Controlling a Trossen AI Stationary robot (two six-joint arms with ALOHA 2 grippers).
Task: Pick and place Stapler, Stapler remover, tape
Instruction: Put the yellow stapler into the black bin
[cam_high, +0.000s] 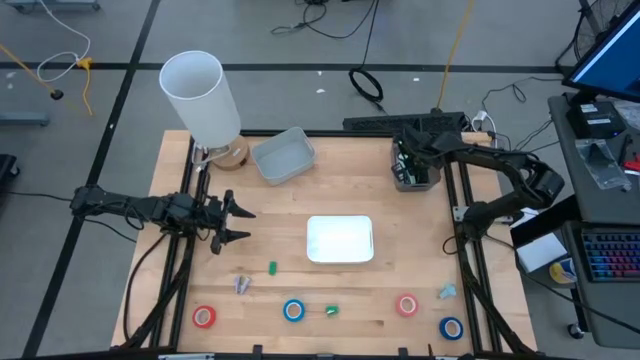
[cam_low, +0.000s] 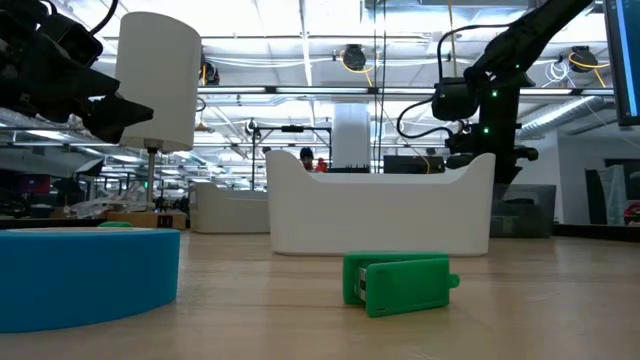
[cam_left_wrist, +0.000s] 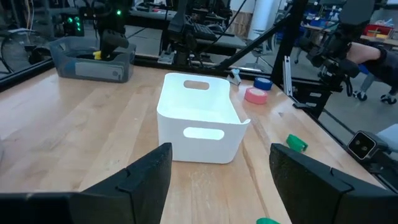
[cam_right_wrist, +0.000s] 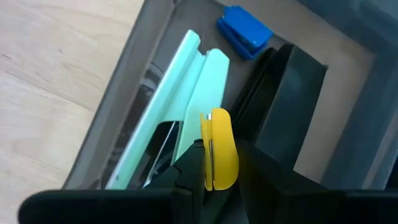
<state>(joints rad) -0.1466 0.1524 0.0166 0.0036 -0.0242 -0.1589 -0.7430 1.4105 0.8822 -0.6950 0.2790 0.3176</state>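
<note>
A yellow piece (cam_right_wrist: 219, 149) sits pinched in the right tool (cam_right_wrist: 214, 171) inside the grey bin (cam_right_wrist: 124, 118); left tool (cam_left_wrist: 217, 180) spread wide.

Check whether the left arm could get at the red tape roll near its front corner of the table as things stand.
Probably yes. The left gripper hovers with jaws open and empty, and the red tape roll lies flat on bare wood with nothing on it. The nearest things, a small grey item and a green one, sit off to the side.
</note>
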